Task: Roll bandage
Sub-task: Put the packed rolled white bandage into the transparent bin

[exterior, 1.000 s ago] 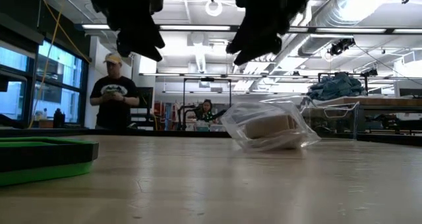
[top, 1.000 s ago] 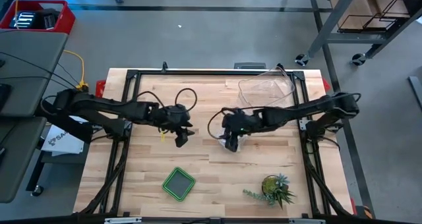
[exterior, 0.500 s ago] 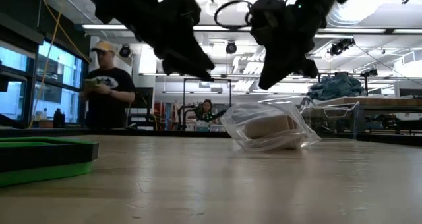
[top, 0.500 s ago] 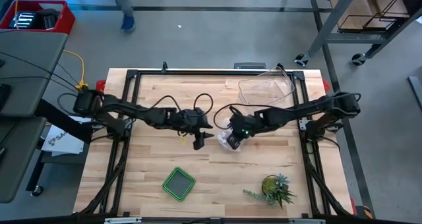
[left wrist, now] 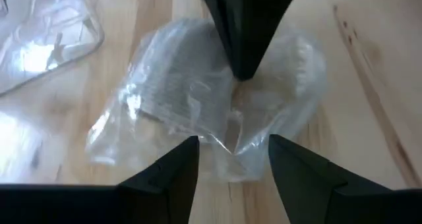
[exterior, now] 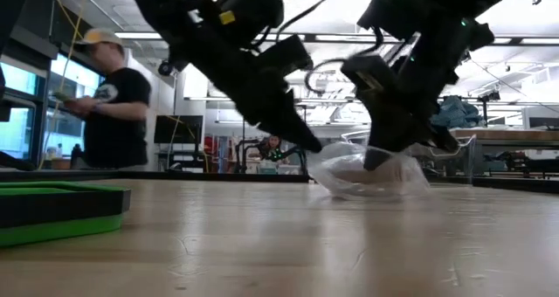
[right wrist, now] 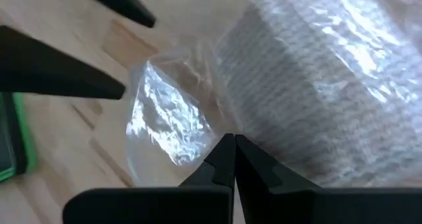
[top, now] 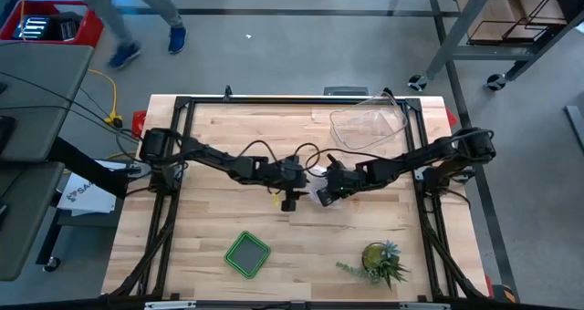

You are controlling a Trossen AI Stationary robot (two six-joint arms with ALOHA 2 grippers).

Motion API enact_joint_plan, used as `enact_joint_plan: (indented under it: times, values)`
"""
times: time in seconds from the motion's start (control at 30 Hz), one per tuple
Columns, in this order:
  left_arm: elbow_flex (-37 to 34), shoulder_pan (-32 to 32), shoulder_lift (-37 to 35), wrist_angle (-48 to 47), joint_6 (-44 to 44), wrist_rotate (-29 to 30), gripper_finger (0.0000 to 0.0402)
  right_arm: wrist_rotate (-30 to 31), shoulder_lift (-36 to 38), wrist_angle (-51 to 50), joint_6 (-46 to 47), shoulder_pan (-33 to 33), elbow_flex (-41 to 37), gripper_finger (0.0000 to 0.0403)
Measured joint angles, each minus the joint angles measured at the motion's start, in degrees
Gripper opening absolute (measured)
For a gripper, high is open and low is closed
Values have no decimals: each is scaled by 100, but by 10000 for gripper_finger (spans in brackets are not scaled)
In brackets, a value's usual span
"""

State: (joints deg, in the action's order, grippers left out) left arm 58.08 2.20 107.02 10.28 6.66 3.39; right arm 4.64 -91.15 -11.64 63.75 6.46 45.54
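The bandage [right wrist: 316, 99] is a white gauze roll inside a crinkly clear plastic bag [top: 319, 199] that lies on the wooden table's middle. My right gripper [right wrist: 229, 145] comes down on the bag from the right, fingers shut on its film beside the roll. My left gripper [left wrist: 231, 155] reaches in from the left and stands open, its fingers on either side of the bag's left edge [left wrist: 224, 174]. I see no touch there. In the low view both grippers, left [exterior: 314, 147] and right [exterior: 377, 162], slant down at the bag [exterior: 367, 179]. My right gripper pinches the bag's clear film [right wrist: 211, 128] between its two fingertips, right next to the roll. The fingers [left wrist: 242, 59] slant steeply down from the table's right side. The bag lies on the table with the roll inside, its top pushed in under the tips.
A clear plastic tub [top: 370, 126] stands at the far right of the table. A green tray [top: 247, 254] and a small potted plant [top: 379, 263] sit near the front edge. A person [exterior: 109, 105] walks past beyond the table's far left.
My left gripper has swung toward the table's right edge and down to the bag, rolling as it went. My right gripper has sunk onto the bag and rolled its wrist. The bag, puffed up before, is now squashed lower on the table.
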Motion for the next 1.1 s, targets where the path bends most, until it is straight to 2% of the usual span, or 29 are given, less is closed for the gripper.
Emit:
enact_joint_plan:
  times: [0.1,0.17,0.23,0.27,0.37,0.53,0.67,0.73,0.9,1.1]
  values:
    - [274,19,123,-4,2,-4,150,-18,0,47,216,-11,-134,0]
    - [448,45,124,-105,7,71,101,-19,2,103,347,-11,-201,0]
    - [609,46,63,-316,-5,186,35,-24,0,226,386,-11,-241,0]
    - [631,26,46,-329,-99,192,18,-26,2,260,393,-9,-245,0]
    - [664,-29,109,-261,-116,127,6,-31,2,347,394,-19,-244,0]
    - [628,47,696,-336,-249,-89,1,-78,2,419,394,-113,-242,0]
    - [668,168,1003,168,-353,-49,1,-223,2,443,395,-211,-242,0]
    - [659,199,1181,64,-584,14,1,-262,2,456,394,-248,-242,0]
    - [673,338,1070,-617,-1215,-85,0,-240,2,388,554,-366,-242,0]
    - [647,470,629,-1353,-1103,132,0,-196,-4,143,986,-512,-253,0]
